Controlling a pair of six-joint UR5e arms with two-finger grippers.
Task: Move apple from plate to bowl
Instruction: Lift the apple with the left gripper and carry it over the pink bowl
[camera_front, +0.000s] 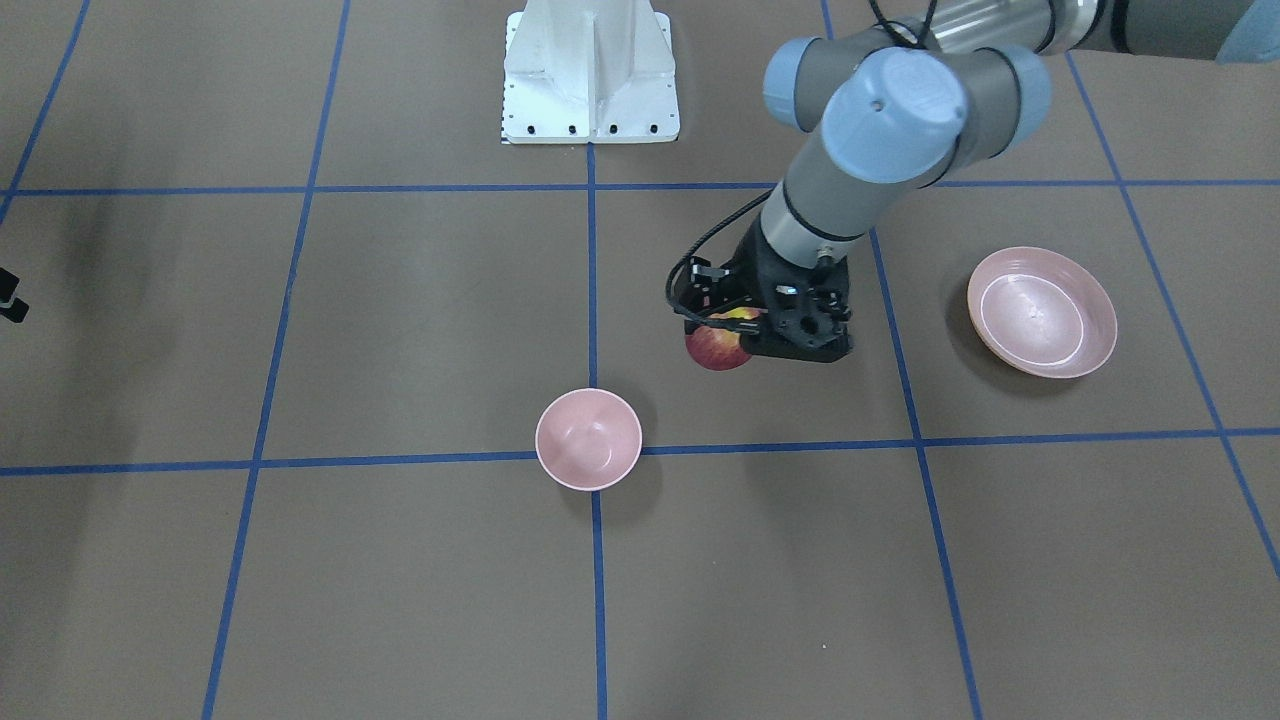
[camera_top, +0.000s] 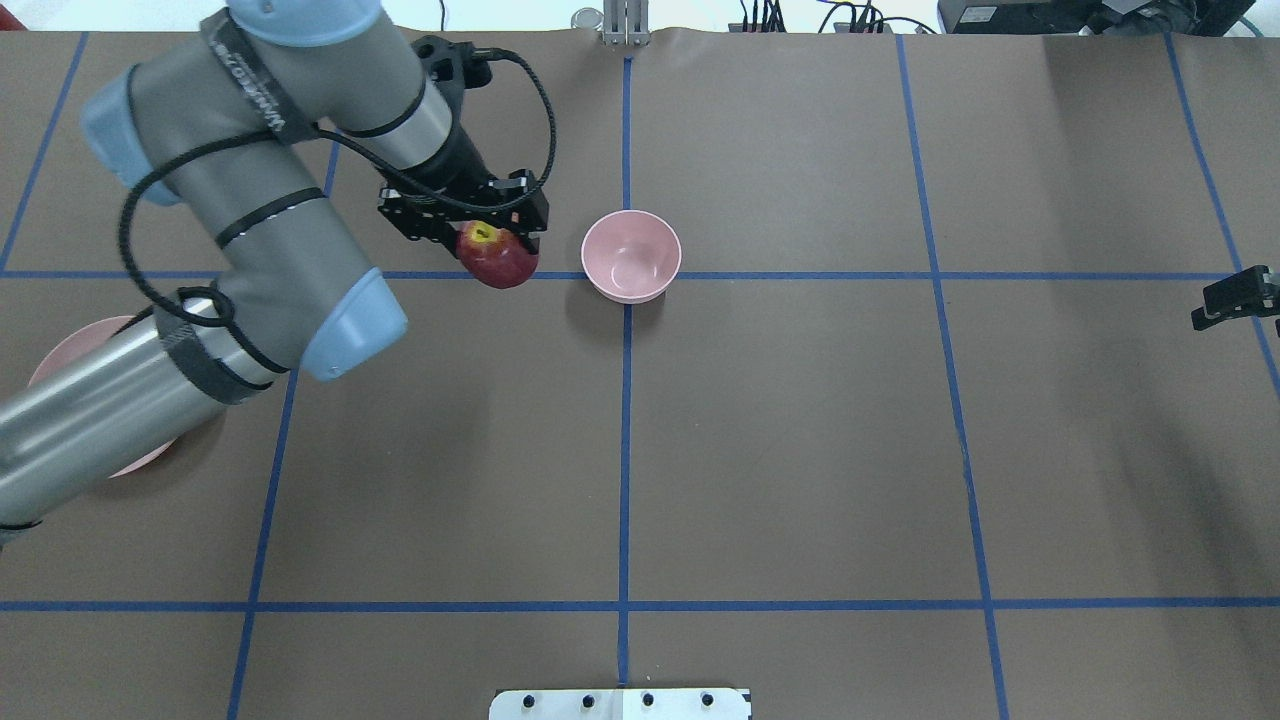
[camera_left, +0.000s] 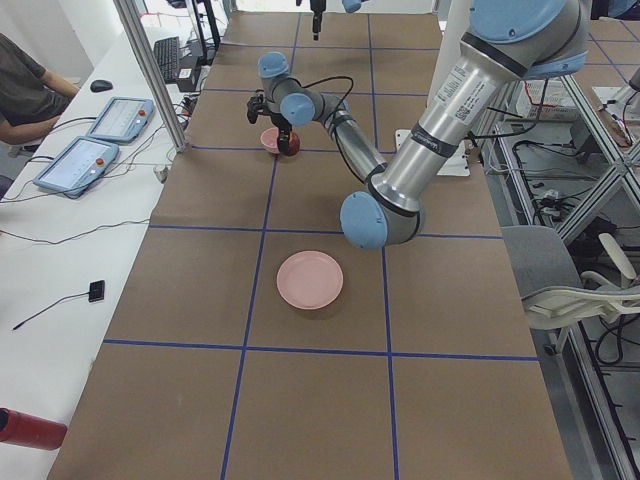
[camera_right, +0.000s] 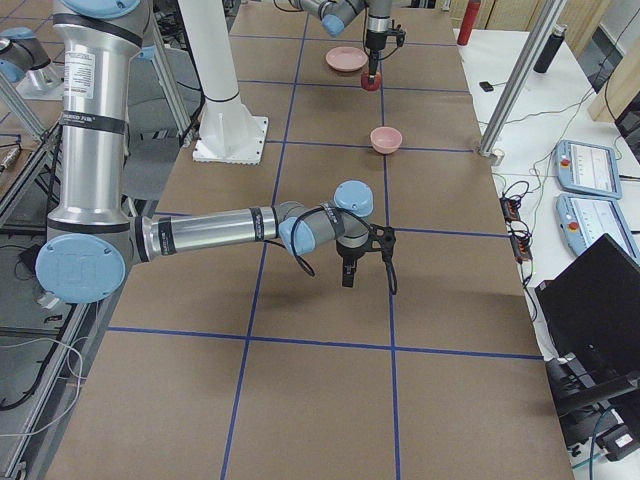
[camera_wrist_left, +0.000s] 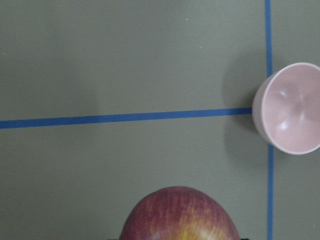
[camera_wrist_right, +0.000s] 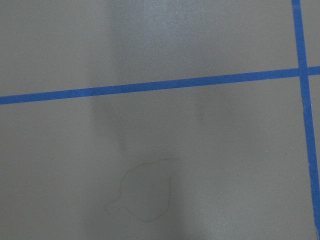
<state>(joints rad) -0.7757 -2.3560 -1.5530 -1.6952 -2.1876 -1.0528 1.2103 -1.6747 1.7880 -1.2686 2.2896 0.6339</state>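
Observation:
My left gripper (camera_top: 492, 243) is shut on the dark red apple (camera_top: 499, 260), yellow patch up, and holds it above the table. The apple also shows in the front view (camera_front: 715, 350) and at the bottom of the left wrist view (camera_wrist_left: 180, 215). The small, deep pink bowl (camera_top: 631, 256) stands empty just to the apple's right, on a tape crossing (camera_front: 588, 440). The wide, shallow pink plate (camera_front: 1042, 312) is empty and lies behind the left arm, mostly hidden by it in the overhead view (camera_top: 70, 345). My right gripper (camera_top: 1235, 297) hangs at the table's right edge; I cannot tell whether it is open.
The table is brown with a blue tape grid. The robot's white base (camera_front: 590, 80) stands at the near middle edge. Operators' tablets (camera_left: 95, 140) lie on a side bench beyond the far edge.

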